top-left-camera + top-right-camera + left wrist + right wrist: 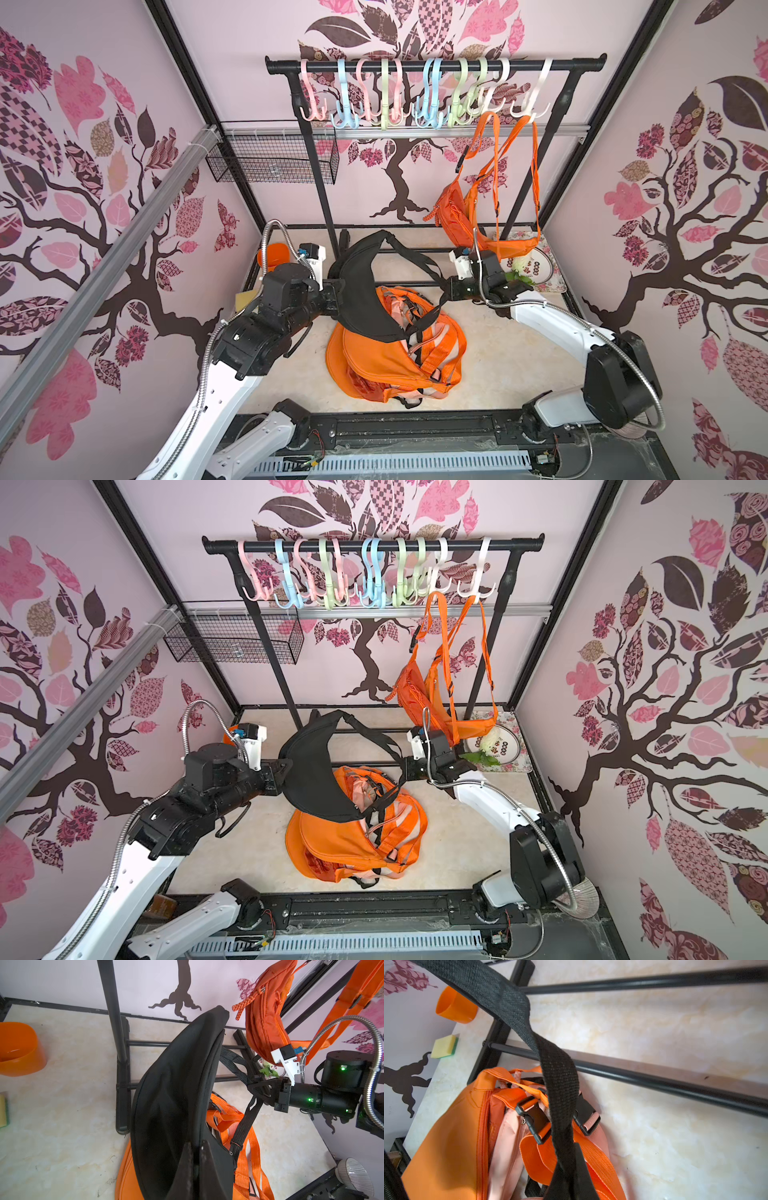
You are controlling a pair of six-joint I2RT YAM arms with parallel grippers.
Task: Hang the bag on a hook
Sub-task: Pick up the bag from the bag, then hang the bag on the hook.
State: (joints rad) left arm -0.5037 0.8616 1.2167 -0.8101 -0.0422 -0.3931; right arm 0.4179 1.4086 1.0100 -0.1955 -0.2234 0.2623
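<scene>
A black bag hangs in the air between both arms, above a heap of orange bags on the table. My left gripper is shut on the bag's edge; in the left wrist view its fingers pinch the black fabric. My right gripper is shut on the bag's black strap, which runs up from between its fingers. Several pastel hooks hang from the black rail high at the back. Most of them carry nothing.
Two orange bags hang from white hooks at the rail's right end. The rack's posts and floor bars stand behind the black bag. A wire basket, orange cup, sponge and flowered plate sit around.
</scene>
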